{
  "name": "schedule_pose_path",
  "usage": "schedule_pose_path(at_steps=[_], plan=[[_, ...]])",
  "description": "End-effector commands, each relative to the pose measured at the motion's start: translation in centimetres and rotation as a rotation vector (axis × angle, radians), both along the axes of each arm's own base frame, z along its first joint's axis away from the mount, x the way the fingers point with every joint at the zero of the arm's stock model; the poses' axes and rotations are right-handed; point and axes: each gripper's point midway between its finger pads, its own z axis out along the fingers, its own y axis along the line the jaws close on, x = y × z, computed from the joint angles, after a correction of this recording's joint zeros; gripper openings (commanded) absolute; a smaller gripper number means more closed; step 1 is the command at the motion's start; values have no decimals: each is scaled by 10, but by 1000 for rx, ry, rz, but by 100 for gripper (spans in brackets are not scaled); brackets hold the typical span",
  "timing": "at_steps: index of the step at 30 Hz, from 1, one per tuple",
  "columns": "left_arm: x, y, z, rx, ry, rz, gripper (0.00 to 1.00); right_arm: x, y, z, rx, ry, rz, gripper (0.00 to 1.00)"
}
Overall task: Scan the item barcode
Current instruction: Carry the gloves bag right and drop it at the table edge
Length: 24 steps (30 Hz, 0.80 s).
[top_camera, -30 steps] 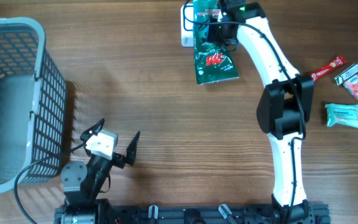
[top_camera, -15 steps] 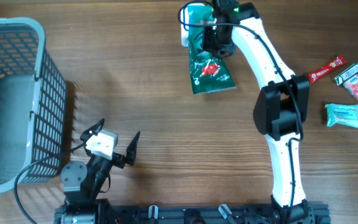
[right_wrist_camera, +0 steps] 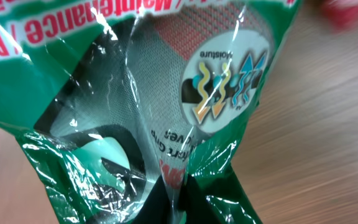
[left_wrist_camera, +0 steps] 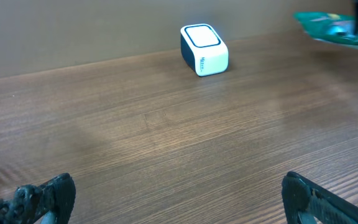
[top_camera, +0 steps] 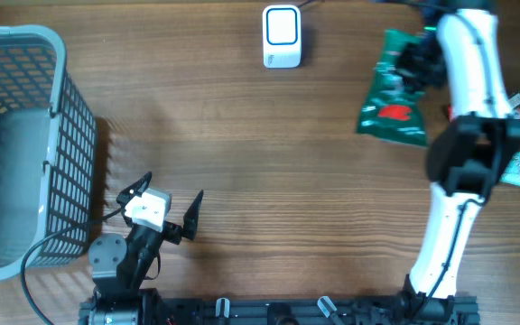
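Observation:
The item is a green foil packet (top_camera: 393, 95) with red print, hanging above the table at the right. My right gripper (top_camera: 415, 61) is shut on its right side. In the right wrist view the crinkled packet (right_wrist_camera: 166, 74) fills the frame and the fingers of the gripper (right_wrist_camera: 178, 193) pinch its seam. No barcode shows in any view. The white scanner (top_camera: 281, 36) with a blue-rimmed window stands at the far middle, well left of the packet. My left gripper (top_camera: 171, 191) rests open near the front left, holding nothing. In its own view, scanner (left_wrist_camera: 204, 49) and packet (left_wrist_camera: 331, 28) lie far ahead of the left gripper (left_wrist_camera: 179, 190).
A grey mesh basket (top_camera: 75, 117) stands at the left edge. A teal packet (top_camera: 518, 171) and other small packets lie at the right edge, partly behind the right arm.
The right arm has swung the green packet from over the scanner to the right, leaving the scanner uncovered. The left arm has not moved.

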Motion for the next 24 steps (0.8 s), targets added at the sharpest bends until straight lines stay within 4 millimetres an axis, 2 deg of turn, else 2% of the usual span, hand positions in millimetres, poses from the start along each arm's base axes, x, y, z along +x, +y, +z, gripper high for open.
schedule_pose_path(at_steps=[1,3,5,9,14,19,24], plan=[[-1,-1,-1,-11,4,-8,100,-3,-59,0,29,-49,-167,5],[-1,-1,-1,-11,4,-8,100,9,-55,-6,181,-128,-95,5],[-1,-1,-1,-11,4,-8,100,16,-47,-12,277,-170,-96,5],[-1,-1,-1,-11,4,-8,100,39,-50,-35,277,-251,-136,5],[-1,-1,-1,-11,4,-8,100,55,-57,-57,254,-325,-128,4],[-1,-1,-1,-11,4,-8,100,42,-81,-80,183,-272,-171,5],[-1,-1,-1,-11,4,-8,100,11,-132,-82,102,-200,-257,5]])
